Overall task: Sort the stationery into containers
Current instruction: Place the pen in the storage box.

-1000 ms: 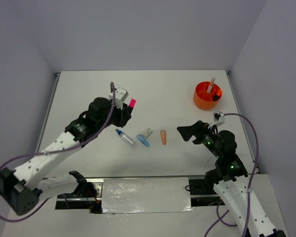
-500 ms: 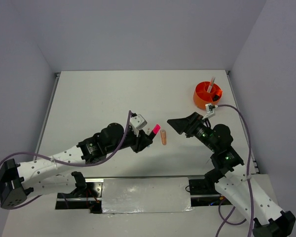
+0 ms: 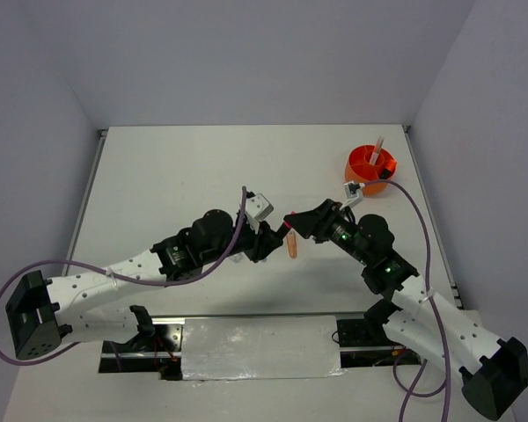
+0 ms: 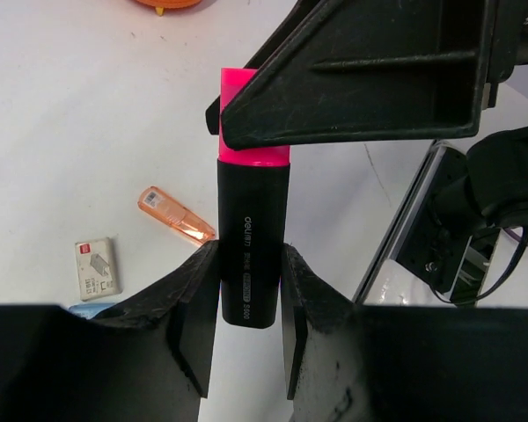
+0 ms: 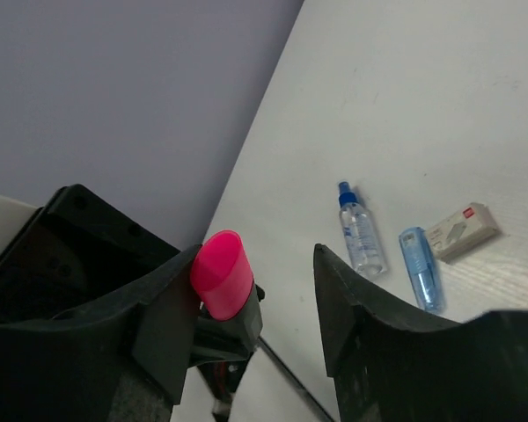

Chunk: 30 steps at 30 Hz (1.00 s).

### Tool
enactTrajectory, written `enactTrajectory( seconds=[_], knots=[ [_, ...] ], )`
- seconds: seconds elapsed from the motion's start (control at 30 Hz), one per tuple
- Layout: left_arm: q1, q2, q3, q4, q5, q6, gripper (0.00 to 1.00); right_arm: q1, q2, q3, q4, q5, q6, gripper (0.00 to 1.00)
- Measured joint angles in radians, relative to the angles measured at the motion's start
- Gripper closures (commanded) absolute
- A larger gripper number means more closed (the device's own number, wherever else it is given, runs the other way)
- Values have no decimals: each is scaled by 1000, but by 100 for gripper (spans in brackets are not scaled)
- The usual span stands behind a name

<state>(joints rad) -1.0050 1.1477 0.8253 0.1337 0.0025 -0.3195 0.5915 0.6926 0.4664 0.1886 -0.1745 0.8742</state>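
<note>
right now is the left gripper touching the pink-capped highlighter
Touching. The left wrist view shows both fingers of the left gripper pressed against the black barrel of the highlighter.

The left arm [image 3: 114, 271] stretches low over the worktop [image 3: 176, 167] from its base at the near left, wrist aimed at the middle. The left gripper [image 4: 249, 264] is clamped on a highlighter [image 4: 253, 207] – both fingers [image 4: 194, 308] press the barrel's sides. The right arm [image 3: 422, 303] reaches in from the near right, elbow bent, wrist turned toward the left one. The right gripper [image 5: 255, 255] meets the other tip to tip – its fingers [image 5: 352, 308] stand apart around the highlighter's far end, one just beside it, the other clear.
</note>
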Motion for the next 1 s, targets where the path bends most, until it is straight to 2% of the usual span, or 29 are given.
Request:
enactTrajectory(
  seconds=[0.13,0.17,0.27,0.3,0.33,0.37,0.4,0.5,0.53,0.57,0.67,0.77,0.9,1.0],
  knots=[
    [2,4,0,-9,-15,-1,98,3,44,13,28,0,-19,51],
    [2,4,0,-8,-15,-1,97,6,55,15,40,-2,-20,62],
    [2,5,0,-15,-28,-1,93,15,93,20,83,-24,-18,72],
    [2,8,0,-21,-35,0,92,21,106,20,100,-29,-18,81],
    [2,10,0,-26,-43,-1,90,21,117,20,111,-33,-17,85],
    [2,13,0,-28,-51,-1,89,21,129,18,121,-34,-11,100],
    [2,16,0,-31,-58,-2,86,21,138,17,131,-37,-8,100],
    [2,28,4,-39,-72,-5,62,21,156,15,141,-36,-11,100],
    [2,32,10,-45,-76,-6,20,21,158,15,140,-32,-17,100],
    [2,36,17,-52,-80,-4,1,21,158,16,140,-31,-26,100],
    [1,40,50,-66,-102,-25,1,16,161,33,104,-37,-94,100],
    [1,36,113,-148,-170,-54,1,-60,206,123,31,-60,-237,100],
    [0,7,232,-391,-317,-113,1,-304,357,300,-14,-106,-396,100],
    [1,-77,278,-571,-402,-149,1,-557,484,391,-24,-161,-398,100]
  ],
)
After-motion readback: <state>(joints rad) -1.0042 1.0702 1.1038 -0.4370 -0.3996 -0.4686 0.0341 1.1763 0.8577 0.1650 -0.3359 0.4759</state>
